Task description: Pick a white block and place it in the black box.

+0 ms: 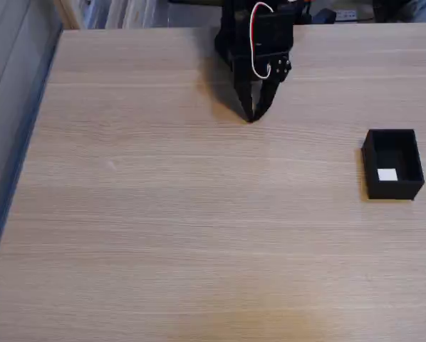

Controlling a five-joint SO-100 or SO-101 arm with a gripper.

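White block [387,175] is sitting inside the black box [392,191] over on the right of the fixed view, near the box's front wall, so afaict the job's basically done. My gripper [253,116] is parked near the far edge of the wooden table [163,235], well apart from the box, fingers pinched together w/ nothing between them. Nothing left to do imo.

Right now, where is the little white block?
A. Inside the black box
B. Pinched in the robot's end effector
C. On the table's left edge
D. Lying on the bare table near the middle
A. In the fixed view the white block lies on the floor of the black box at the right, while the end effector sits far off at the top with its fingertips together.
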